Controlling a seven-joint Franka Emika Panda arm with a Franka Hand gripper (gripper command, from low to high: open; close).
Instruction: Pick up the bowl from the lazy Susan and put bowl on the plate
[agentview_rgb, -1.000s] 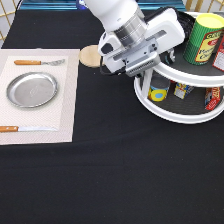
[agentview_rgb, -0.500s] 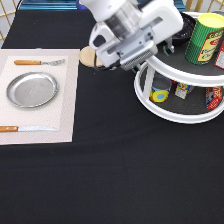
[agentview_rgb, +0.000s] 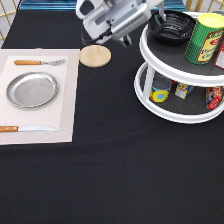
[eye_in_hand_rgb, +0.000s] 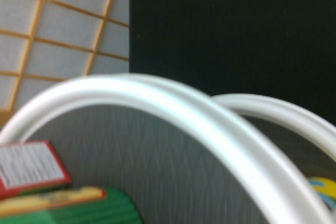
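Observation:
The black bowl sits on the top tier of the white lazy Susan, at the exterior view's top right. My gripper is at the bowl's left rim, with the white hand stretching off toward the top left. The bowl still rests on the shelf. The silver plate lies empty on a pale placemat at the left. The wrist view shows the lazy Susan's white rims and its grey shelf from close by, but not the bowl.
A green can stands beside the bowl, and its side shows in the wrist view. Several small items stand on the lower tier. A wooden disc, a fork and a knife lie near the plate.
The hand has moved up and to the left, uncovering the bowl on the top tier. The bowl, plate and cans have not moved.

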